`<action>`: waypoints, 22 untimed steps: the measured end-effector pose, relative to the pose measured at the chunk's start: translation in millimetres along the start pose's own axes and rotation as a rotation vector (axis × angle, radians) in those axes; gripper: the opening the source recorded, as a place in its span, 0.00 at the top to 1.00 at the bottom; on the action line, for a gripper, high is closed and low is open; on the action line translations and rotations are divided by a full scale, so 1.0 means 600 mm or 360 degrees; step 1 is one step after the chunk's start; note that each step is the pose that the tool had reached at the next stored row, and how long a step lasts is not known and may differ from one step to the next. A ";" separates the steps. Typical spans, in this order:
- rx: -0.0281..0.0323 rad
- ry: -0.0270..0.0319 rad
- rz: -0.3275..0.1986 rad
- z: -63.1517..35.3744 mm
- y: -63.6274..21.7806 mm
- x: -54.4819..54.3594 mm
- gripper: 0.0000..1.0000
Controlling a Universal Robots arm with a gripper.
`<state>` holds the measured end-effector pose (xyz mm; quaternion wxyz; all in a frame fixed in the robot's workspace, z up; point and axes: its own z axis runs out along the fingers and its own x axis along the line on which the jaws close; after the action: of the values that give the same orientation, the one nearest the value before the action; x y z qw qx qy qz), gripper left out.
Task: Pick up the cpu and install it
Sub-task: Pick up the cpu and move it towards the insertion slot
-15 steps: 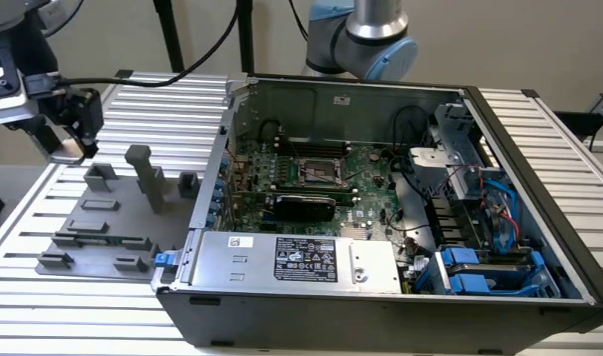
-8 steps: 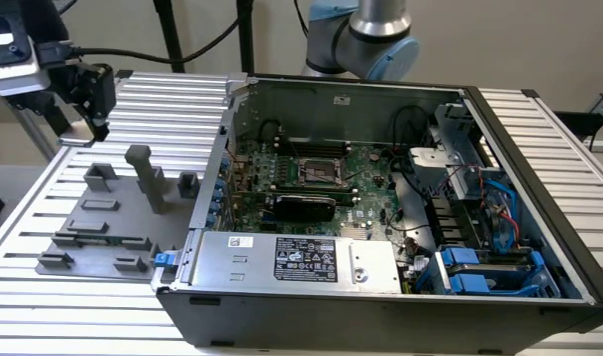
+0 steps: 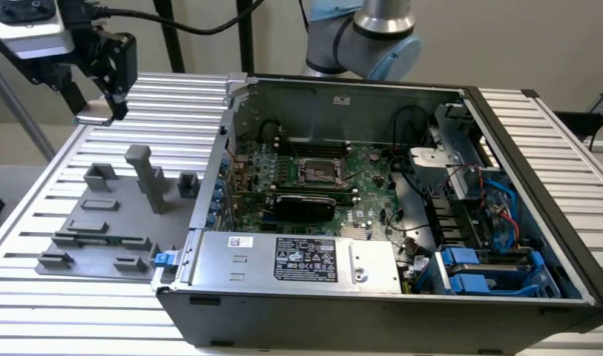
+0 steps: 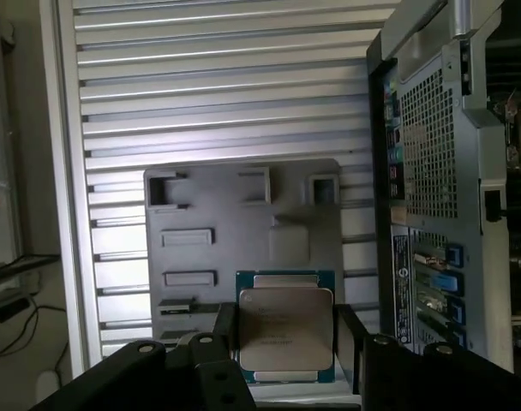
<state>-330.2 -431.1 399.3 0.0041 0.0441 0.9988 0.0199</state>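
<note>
**Chip in transit.** The gripper [image 4: 286, 342] is holding the cpu [image 4: 284, 318] by two opposite edges, with one of its dark fingers [image 4: 224, 330] pressing on each side. The jaws are standing fairly wide, because the chip itself is spanning the gap between them. The silvery lid is facing the wrist camera, an edge grip that is probably leaving the contact face free to meet a seat.

In the exterior view the gripper is hovering near the far corner of the slatted table [image 3: 44, 297], at that view's left. It is hanging above the grey fixture plate [image 3: 78, 222] and well apart from the open computer case [image 3: 568, 245]. Inside the case, the socket [image 3: 319, 172] on the motherboard [image 3: 366, 167] is appearing bare, beyond the silver power-supply box [image 3: 291, 259]. Installation is therefore judged not yet done.
</note>
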 end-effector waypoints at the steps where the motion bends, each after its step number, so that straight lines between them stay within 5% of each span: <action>1: 0.00001 0.00009 0.0000 -0.006 0.001 -0.007 0.45; 12: -0.00023 0.00065 0.0000 -0.059 0.010 -0.091 0.45; 22: -0.00054 0.00071 0.0000 -0.066 0.018 -0.167 0.45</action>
<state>-230.1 -430.7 440.0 0.0019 0.0442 0.9988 0.0217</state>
